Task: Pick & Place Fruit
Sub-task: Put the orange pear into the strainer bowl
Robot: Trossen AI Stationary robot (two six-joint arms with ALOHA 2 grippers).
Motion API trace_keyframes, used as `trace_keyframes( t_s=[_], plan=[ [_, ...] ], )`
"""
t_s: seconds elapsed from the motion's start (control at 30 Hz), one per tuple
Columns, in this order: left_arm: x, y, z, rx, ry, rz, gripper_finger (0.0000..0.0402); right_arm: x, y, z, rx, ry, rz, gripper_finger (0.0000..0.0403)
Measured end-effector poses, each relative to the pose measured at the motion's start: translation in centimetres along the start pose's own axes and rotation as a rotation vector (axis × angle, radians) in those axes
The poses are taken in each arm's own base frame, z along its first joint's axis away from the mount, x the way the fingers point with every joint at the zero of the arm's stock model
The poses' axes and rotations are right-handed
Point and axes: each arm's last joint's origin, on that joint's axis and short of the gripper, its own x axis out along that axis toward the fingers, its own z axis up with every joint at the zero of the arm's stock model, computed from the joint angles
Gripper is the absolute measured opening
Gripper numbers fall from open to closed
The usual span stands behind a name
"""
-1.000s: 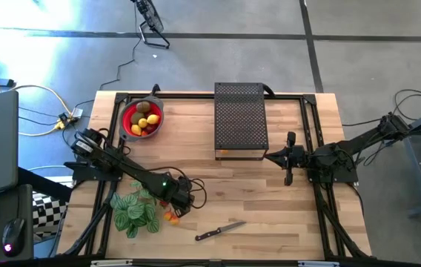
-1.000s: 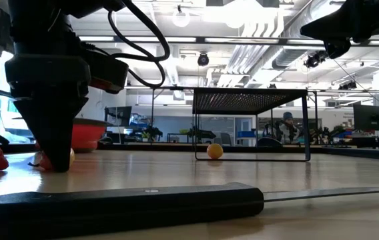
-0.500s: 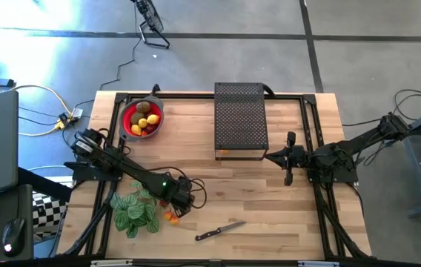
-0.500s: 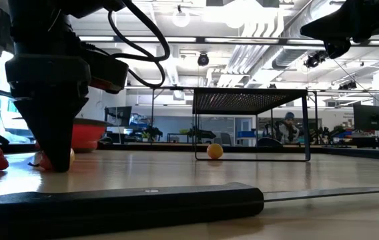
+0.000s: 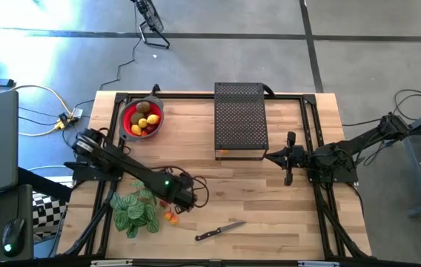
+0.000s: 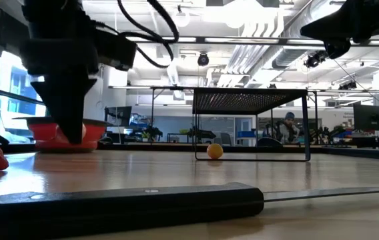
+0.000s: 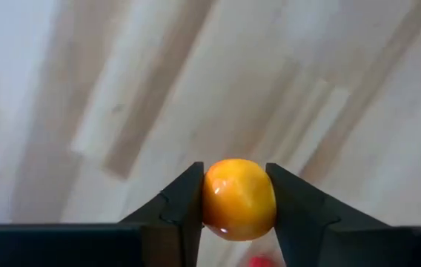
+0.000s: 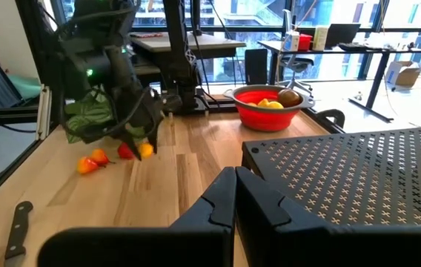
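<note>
Raised off the tabletop since the earlier frame, the left gripper [image 7: 234,204] pinches a small orange fruit [image 7: 238,199] between its fingers, just beside the green leafy plant [image 5: 135,211]. Right gripper [image 5: 290,157], fingers pressed together and empty, waits beside the black mesh rack [image 5: 239,119], well apart from the plant.

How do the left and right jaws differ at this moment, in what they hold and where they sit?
The left gripper has its jaws shut on a small orange fruit, lifted off the wooden table; the right gripper has its jaws shut on nothing. The left gripper works at the table's near left, beside the leafy plant; the right gripper waits beside the black mesh rack. Both are dark, two-fingered and hang above the tabletop.
</note>
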Motion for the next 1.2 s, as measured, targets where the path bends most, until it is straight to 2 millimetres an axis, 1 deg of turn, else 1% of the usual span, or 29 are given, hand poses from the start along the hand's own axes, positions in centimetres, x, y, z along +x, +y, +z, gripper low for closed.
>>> trace_keyframes(
  t_s=[0.1, 0.17, 0.23, 0.3, 0.43, 0.53, 0.6, 0.67, 0.83, 1.03, 1.2],
  plan=[
    [-0.9, 0.3, 0.6, -0.014, -0.036, -0.006, 0.0130, 0.0, 0.0, 0.0, 0.000, 0.000, 0.000, 0.0003],
    [-1.4, 1.0, 0.7, -0.013, -0.017, 0.038, 0.0130, 0.0, 0.0, 0.0, 0.001, -0.001, 0.001, 0.0003],
    [-2.0, 1.4, 1.6, -0.031, -0.034, 0.062, 0.0130, 0.0, 0.0, 0.0, 0.001, -0.001, 0.000, 0.0003],
    [-2.7, 2.5, 2.1, -0.039, -0.025, 0.133, 0.0130, 0.0, 0.0, 0.0, 0.001, -0.002, 0.000, 0.0003],
    [-3.5, 4.5, 3.8, -0.084, -0.027, 0.227, 0.0130, 0.0, 0.0, 0.0, 0.001, -0.001, 0.000, 0.0003],
    [-4.3, 6.1, 5.4, -0.136, -0.048, 0.259, 0.0130, 0.0, 0.0, 0.0, 0.000, 0.000, 0.000, 0.0003],
    [-4.5, 7.5, 6.0, -0.155, -0.028, 0.314, 0.0130, 0.0, 0.0, 0.0, 0.001, -0.001, 0.000, 0.0003],
    [-4.6, 8.6, 7.0, -0.179, -0.052, 0.334, 0.0131, 0.0, 0.0, 0.0, 0.000, 0.000, 0.000, 0.0003],
    [-4.6, 12.3, 8.4, -0.256, -0.026, 0.409, 0.0131, 0.0, 0.0, 0.0, 0.000, 0.000, 0.000, 0.0003],
    [-4.3, 17.1, 9.3, -0.373, 0.075, 0.507, 0.0131, 0.0, 0.0, 0.0, 0.000, -0.001, 0.000, 0.0003],
    [-3.7, 21.3, 10.3, -0.470, 0.120, 0.540, 0.0131, 0.0, 0.0, 0.0, 0.000, 0.000, 0.000, 0.0003]
  ],
)
